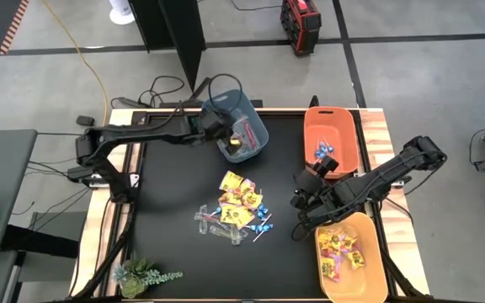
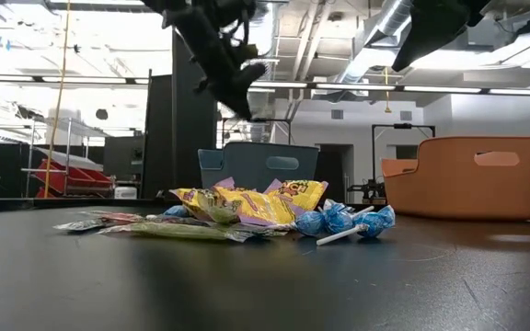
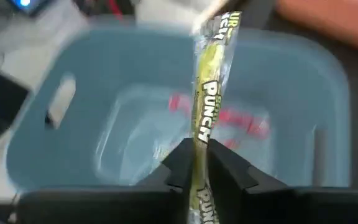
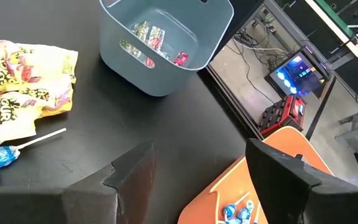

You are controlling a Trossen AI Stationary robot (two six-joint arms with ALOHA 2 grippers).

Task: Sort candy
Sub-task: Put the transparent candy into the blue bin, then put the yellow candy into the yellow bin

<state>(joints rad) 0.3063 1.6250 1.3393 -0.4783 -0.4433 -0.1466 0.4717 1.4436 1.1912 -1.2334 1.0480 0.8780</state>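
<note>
Left wrist view is showing the left pincer (image 3: 197,163) grasping a slim candy stick (image 3: 208,93) directly above the blue-grey bin (image 3: 36,134), so the drop-off is underway, needing only a release, while the right pincer (image 4: 194,165) is waiting released over the counter (image 4: 185,118).

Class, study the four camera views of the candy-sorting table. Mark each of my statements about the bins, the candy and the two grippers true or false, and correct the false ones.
1. The left gripper has a slim candy stick between its fingers above the blue-grey bin. True.
2. The right gripper holds a lollipop. False: it is open and empty.
3. The orange bin contains blue-wrapped lollipops. True.
4. The yellow bin is empty. False: it holds yellow packets.
</note>
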